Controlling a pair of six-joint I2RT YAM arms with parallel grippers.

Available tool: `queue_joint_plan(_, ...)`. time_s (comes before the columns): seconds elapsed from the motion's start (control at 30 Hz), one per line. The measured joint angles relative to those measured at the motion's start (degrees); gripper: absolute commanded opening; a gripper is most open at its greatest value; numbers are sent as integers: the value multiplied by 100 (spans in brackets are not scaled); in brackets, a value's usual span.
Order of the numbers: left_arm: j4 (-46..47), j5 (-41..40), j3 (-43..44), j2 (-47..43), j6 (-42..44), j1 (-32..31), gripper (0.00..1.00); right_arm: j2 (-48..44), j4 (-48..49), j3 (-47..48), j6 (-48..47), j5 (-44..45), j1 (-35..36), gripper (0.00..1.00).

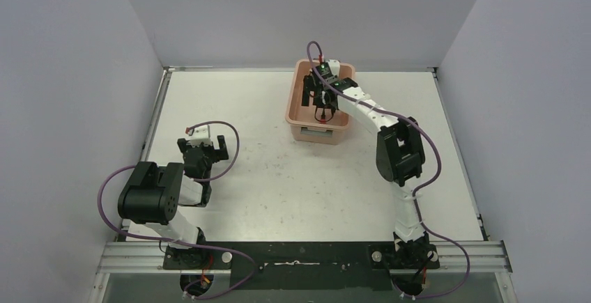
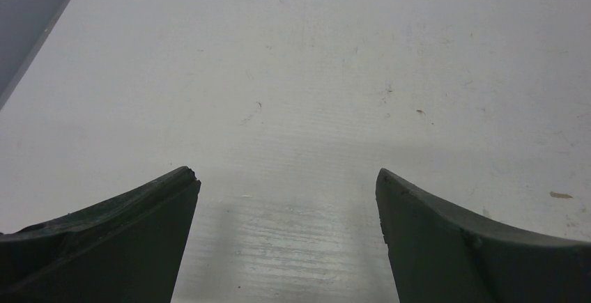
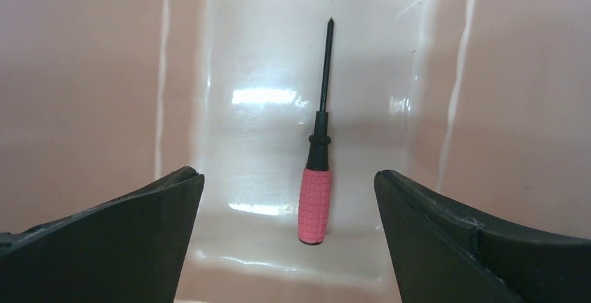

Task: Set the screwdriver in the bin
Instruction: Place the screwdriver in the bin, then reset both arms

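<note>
the screwdriver [image 3: 320,136] lies flat on the floor of the bin [image 1: 295,104], tip pointing away. the right fingers [image 3: 139,233] hang spread wide above it, holding nothing. the left fingers [image 2: 125,240], also spread, hover over the white surface [image 2: 313,73].

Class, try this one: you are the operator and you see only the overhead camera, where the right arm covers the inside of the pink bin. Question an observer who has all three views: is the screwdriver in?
Operator: My overhead view hides the floor of the bin. Is the screwdriver there?
Observer: Yes. The right wrist view shows the screwdriver lying flat on the bin floor.
Operator: Is the right claw gripping it?
Observer: No. The claw is open, with a finger on each side of the handle and neither touching it.
</note>
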Motion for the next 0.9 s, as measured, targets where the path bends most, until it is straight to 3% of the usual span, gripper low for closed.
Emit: queue_joint_plan(0.9, -2, 0, 0, 0, 0, 0, 97, -1248, -1357, 1969, -876, 575, 304, 99)
